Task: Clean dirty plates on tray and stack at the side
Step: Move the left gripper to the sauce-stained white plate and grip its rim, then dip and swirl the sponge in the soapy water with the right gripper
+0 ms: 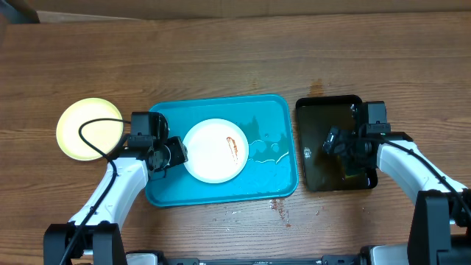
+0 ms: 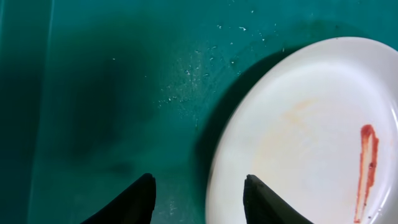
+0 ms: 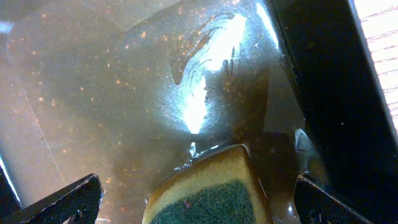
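Left gripper is spread at the rim of the white plate inside the turquoise tray. One finger is over the plate, one over the tray floor, and the plate's far edge is cut off. Only overhead shows the yellow-green plate on the table left of the tray. Right gripper is spread around a sponge — half cropped, untouched — in the black tray, which holds murky water.

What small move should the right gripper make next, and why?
Probably close the right gripper on the sponge: it sits untouched between the open fingers in the wet black tray, and the white plate shows a red smear.
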